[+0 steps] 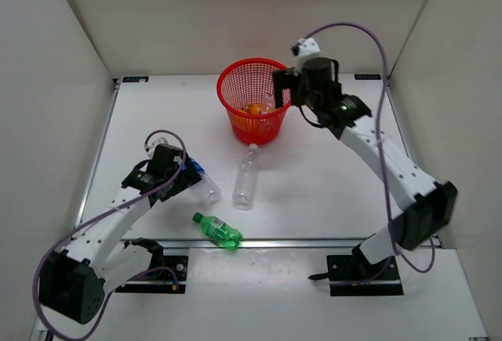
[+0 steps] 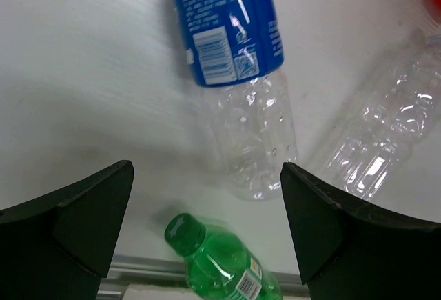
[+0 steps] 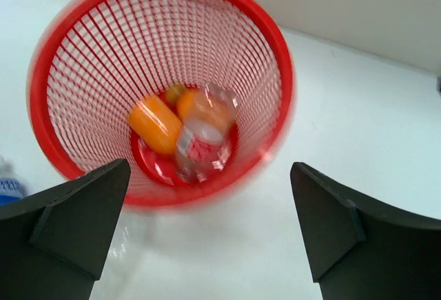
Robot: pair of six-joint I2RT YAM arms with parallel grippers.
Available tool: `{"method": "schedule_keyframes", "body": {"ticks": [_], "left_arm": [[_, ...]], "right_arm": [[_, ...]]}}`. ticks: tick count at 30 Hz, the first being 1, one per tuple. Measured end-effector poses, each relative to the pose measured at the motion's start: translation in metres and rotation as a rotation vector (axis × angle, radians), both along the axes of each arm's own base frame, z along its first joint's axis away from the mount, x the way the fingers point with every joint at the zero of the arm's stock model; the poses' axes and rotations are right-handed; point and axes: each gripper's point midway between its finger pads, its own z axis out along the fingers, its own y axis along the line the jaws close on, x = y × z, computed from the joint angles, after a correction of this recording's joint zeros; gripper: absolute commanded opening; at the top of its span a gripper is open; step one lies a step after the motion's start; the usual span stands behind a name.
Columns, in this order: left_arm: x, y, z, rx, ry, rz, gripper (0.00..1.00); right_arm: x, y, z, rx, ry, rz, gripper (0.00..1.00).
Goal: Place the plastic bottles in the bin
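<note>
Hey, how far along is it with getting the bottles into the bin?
About halfway. Done: the bin holds three, two orange bottles and a red-labelled bottle. In hand: nothing; the right gripper is open above the bin, and the left gripper is open over the blue-labelled bottle. Left: that one, the plain clear bottle and the green bottle, all lying on the table.
</note>
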Motion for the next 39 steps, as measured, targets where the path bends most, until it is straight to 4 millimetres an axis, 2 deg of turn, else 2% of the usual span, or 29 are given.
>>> {"method": "schedule_keyframes", "body": {"ticks": [3, 6, 9, 11, 14, 20, 22, 25, 27, 30, 32, 33, 36, 38, 39], "left_arm": [[0.015, -0.006, -0.010, 0.004, 0.008, -0.012, 0.99], [0.026, -0.009, -0.025, 0.017, 0.035, -0.012, 0.98], [0.035, -0.009, -0.039, 0.022, 0.060, -0.004, 0.98], [0.042, -0.011, -0.045, 0.019, 0.059, -0.001, 0.99], [0.052, -0.016, -0.055, 0.016, 0.058, -0.003, 0.95], [0.060, -0.024, -0.079, 0.005, 0.100, -0.018, 0.66], [0.065, -0.026, -0.077, 0.003, 0.089, -0.022, 0.50], [0.071, -0.027, -0.068, 0.010, 0.080, -0.028, 0.45], [0.081, -0.027, -0.050, 0.018, 0.048, -0.030, 0.44], [0.105, -0.031, 0.004, 0.018, -0.080, -0.033, 0.44], [0.128, -0.038, 0.064, 0.010, -0.233, -0.036, 0.46], [0.140, -0.047, 0.104, -0.003, -0.329, -0.046, 0.46], [0.167, -0.077, 0.208, -0.069, -0.582, -0.085, 0.52], [0.180, -0.100, 0.264, -0.115, -0.716, -0.116, 0.53], [0.187, -0.110, 0.282, -0.127, -0.762, -0.129, 0.53]], "right_arm": [[-0.040, -0.050, -0.007, 0.013, 0.025, -0.068, 0.99], [-0.060, -0.100, -0.020, 0.041, 0.071, -0.174, 0.99], [-0.078, -0.149, -0.047, 0.065, 0.140, -0.293, 0.99], [-0.096, -0.174, -0.070, 0.073, 0.198, -0.362, 0.99], [-0.124, -0.193, -0.101, 0.096, 0.272, -0.409, 0.99], [-0.164, -0.212, -0.144, 0.170, 0.372, -0.461, 0.99], [-0.171, -0.212, -0.155, 0.181, 0.397, -0.463, 0.99], [-0.178, -0.211, -0.165, 0.190, 0.419, -0.454, 0.99], [-0.181, -0.210, -0.170, 0.194, 0.429, -0.448, 0.99], [-0.184, -0.208, -0.178, 0.190, 0.448, -0.435, 1.00], [-0.186, -0.206, -0.183, 0.186, 0.459, -0.424, 1.00], [-0.188, -0.204, -0.186, 0.187, 0.469, -0.414, 0.99], [-0.192, -0.196, -0.198, 0.185, 0.496, -0.378, 0.99], [-0.197, -0.187, -0.208, 0.179, 0.519, -0.343, 1.00], [-0.199, -0.183, -0.211, 0.175, 0.527, -0.328, 0.99]]}}
